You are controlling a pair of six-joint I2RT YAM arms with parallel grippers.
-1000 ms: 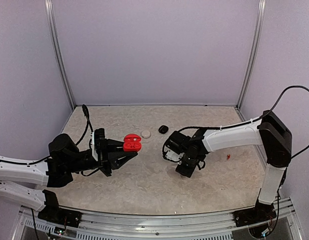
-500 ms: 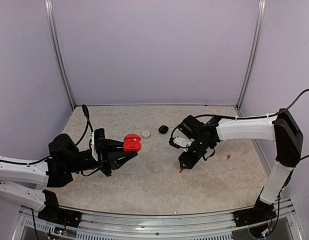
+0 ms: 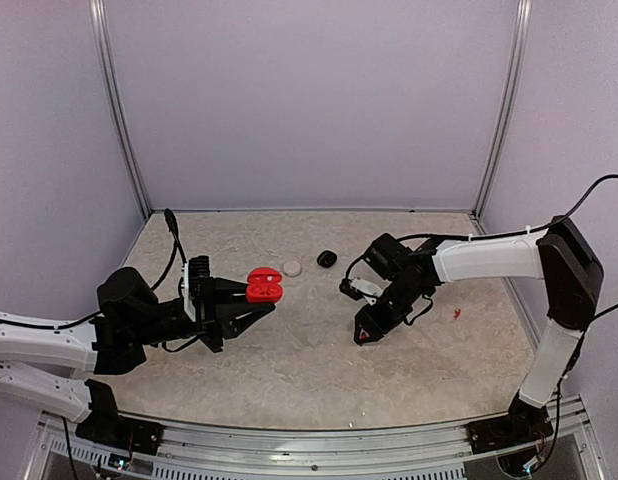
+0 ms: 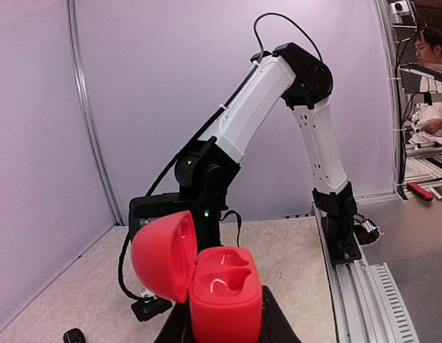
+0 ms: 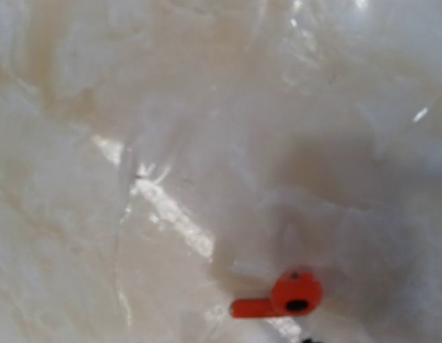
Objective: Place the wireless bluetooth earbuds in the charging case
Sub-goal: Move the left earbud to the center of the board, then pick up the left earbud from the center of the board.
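Your red earbud (image 5: 282,299) shows low in the right wrist view, stem pointing left and its round head to the right, over the pale marbled tabletop (image 5: 135,143) in a patch of shadow. From the top view it sits right at the tip of the right claw (image 3: 369,332), which points down at the middle of the tabletop. The claw does not grip the earbud but merely stands over it, its jaws part open, and the fingers barely enter the wrist picture.

A second red earbud (image 3: 456,314) lies on the tabletop well to the right, near the right arm's (image 3: 489,258) elbow.

The red charging case (image 4: 224,293) is up off the tabletop in your left claw (image 3: 259,298), clamped tight between the dark fingers with its body upright. The lid is swung open to the left in the left wrist view, and the two moulded wells face up – both show bare red plastic. The case is well apart from the right claw, to its left.

Farther back, a whitish round case (image 3: 292,268) and a black case (image 3: 327,258) rest near each other on the tabletop, between the two arms.
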